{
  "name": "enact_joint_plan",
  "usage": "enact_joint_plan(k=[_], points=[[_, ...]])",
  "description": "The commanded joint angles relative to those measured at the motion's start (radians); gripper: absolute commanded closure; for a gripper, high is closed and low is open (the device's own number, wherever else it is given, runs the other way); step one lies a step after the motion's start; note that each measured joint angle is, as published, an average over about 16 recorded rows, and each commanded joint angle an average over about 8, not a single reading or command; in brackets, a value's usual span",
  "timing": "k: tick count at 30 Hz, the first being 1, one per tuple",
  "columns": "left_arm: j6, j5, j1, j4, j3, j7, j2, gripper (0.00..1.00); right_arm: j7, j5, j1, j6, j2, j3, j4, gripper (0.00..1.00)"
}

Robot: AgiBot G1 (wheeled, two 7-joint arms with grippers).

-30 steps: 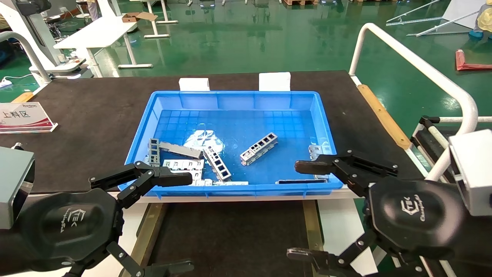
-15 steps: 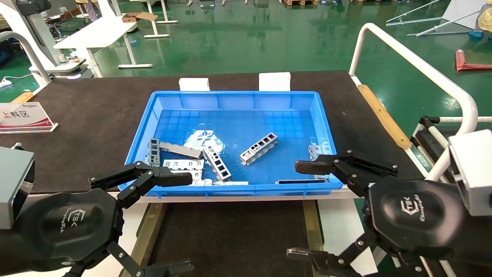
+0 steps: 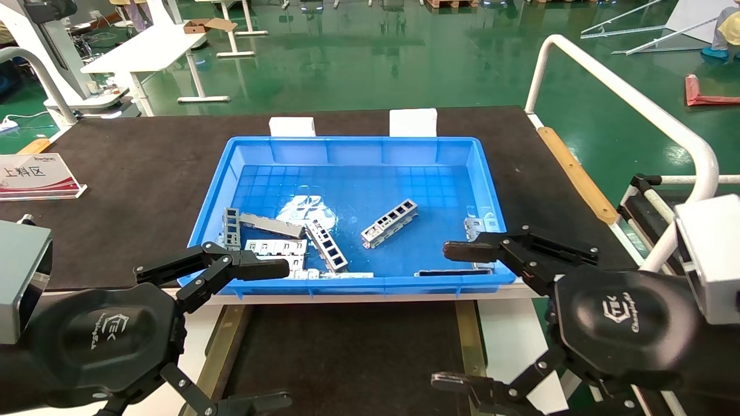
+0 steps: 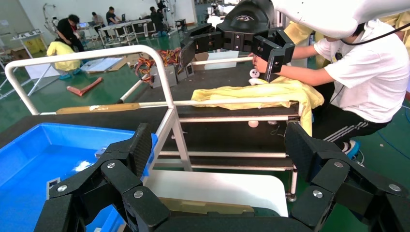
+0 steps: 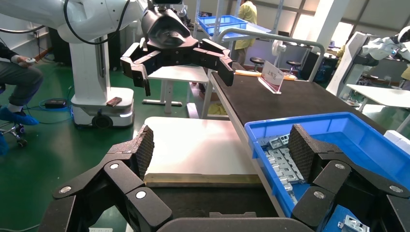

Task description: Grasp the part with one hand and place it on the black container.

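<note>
1. Nothing has shifted since the earlier head views: both arms and every piece in the bin sit exactly where they were.
2. The left gripper [image 3: 251, 332] hangs at the lower left of the head view, fingers spread wide and empty, its upper finger over the near left corner of the blue plastic bin [image 3: 488, 193].
3. The right gripper [image 3: 454, 315] hangs at the lower right, likewise spread and empty, its upper fingertip over the bin's near right corner.
4. The part [image 3: 390, 223], a ladder-like silver bracket with rectangular cutouts, lies diagonally on the bin floor right of centre, apart from the cluster of similar brackets [image 3: 283, 242] at the bin's lower left.
5. The black container [image 3: 347, 358] lies at bottom centre, between the grippers, with brass-coloured side rails.
6. The bin rests on a black table mat [image 3: 144, 167]; a red-and-white sign [image 3: 34, 176] stands at the mat's left edge, a white tubular rail [image 3: 624, 92] curves along the right side, and a glossy green floor with white tables fills the top.
</note>
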Motion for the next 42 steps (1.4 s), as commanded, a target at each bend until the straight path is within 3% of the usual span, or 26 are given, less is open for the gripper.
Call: enact_joint_plan(k=[1, 29, 42], points=[[0.000, 0.000, 0.000, 0.000, 0.000, 0.000, 0.000, 0.00, 0.000, 0.000, 0.000, 0.000, 0.000, 0.000, 0.000, 0.00], [-0.010, 0.013, -0.015, -0.002, 0.010, -0.002, 0.018, 0.00, -0.001, 0.000, 0.001, 0.000, 0.000, -0.001, -0.001, 0.00], [-0.075, 0.121, -0.055, 0.008, 0.051, -0.004, 0.061, 0.00, -0.001, 0.001, 0.001, 0.000, 0.000, -0.002, -0.001, 0.00]])
